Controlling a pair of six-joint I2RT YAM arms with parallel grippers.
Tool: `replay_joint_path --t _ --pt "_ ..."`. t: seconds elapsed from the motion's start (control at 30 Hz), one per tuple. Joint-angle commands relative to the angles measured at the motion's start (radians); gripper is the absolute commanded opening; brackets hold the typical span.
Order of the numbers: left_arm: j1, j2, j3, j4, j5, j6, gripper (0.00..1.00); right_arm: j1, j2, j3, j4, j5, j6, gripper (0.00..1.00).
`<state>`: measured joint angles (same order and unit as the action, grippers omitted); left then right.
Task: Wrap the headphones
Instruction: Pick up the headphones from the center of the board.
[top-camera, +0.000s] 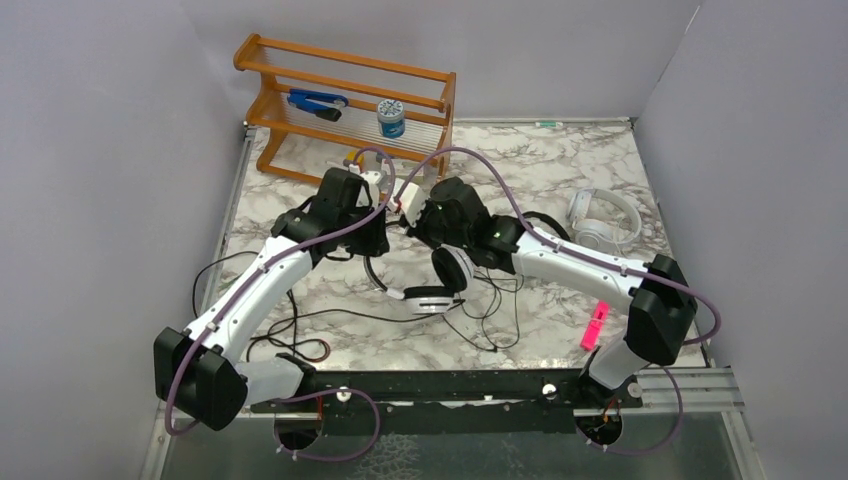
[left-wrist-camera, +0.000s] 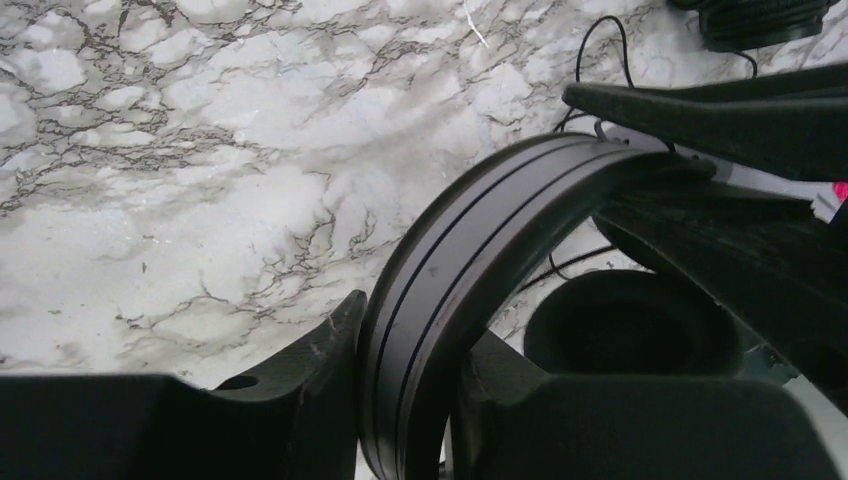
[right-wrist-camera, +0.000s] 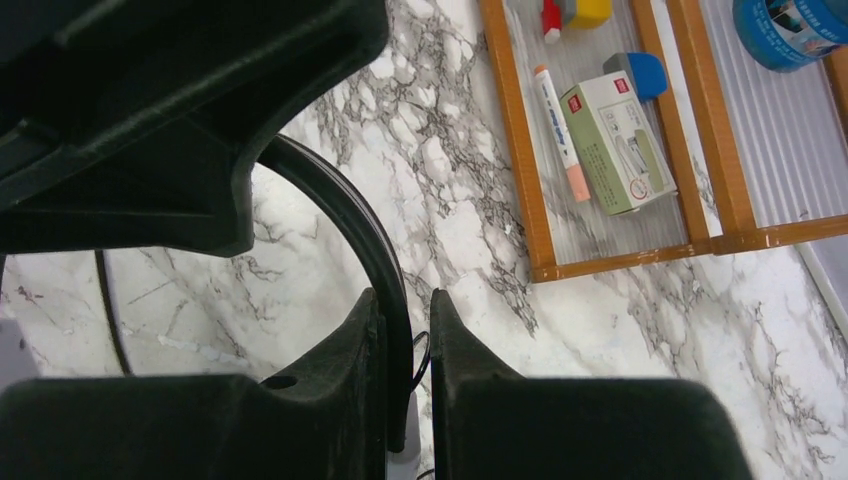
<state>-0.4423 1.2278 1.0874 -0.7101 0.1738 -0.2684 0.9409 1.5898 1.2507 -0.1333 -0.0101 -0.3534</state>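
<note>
Left gripper: its 2 fingers press against opposite faces of the headband of the black-padded headphones, so it is clamped on the band. Right gripper: likewise closed on a thinner stretch of the same band, which runs between its 2 fingers. Both grippers meet just in front of the wooden rack, toward its right end. The 2 ear cups hang lower and farther from the rack; whether the lower cup touches the marble surface cannot be told. Black cord: loose loops on the surface, farther still from the rack. All-white headphones: on the surface, well right of the rack, apart from both arms.
</note>
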Motion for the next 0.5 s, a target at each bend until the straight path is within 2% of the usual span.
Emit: replay_joint_path --t 0.0,0.07,0.1,0.2,0.23,0.3,0.4,0.47 --pt "0.019 0.005 0.029 -0.033 -0.187 0.038 0.18 0.008 -0.044 0.076 0.034 -0.035 -0.019 0.01" --pt "0.019 0.001 0.042 -0.044 -0.212 0.043 0.0 0.008 -0.043 0.093 0.027 0.015 0.001 0.04" --pt "0.019 -0.006 0.046 -0.045 -0.22 0.043 0.0 0.008 -0.044 0.105 0.018 0.057 0.027 0.15" --pt "0.019 -0.028 0.058 -0.043 -0.254 0.028 0.0 0.009 -0.044 0.181 -0.095 0.184 0.126 0.67" --pt "0.019 -0.03 0.065 -0.046 -0.274 0.021 0.0 0.009 -0.048 0.216 -0.156 0.217 0.164 0.77" --pt "0.02 -0.031 0.078 -0.052 -0.321 0.009 0.0 0.008 -0.076 0.265 -0.261 0.284 0.25 0.88" --pt "0.022 -0.028 0.089 -0.053 -0.4 -0.025 0.0 0.009 -0.197 0.242 -0.303 0.31 0.316 0.98" --pt "0.025 -0.02 0.102 -0.051 -0.43 -0.035 0.0 -0.003 -0.27 0.197 -0.286 0.295 0.331 1.0"
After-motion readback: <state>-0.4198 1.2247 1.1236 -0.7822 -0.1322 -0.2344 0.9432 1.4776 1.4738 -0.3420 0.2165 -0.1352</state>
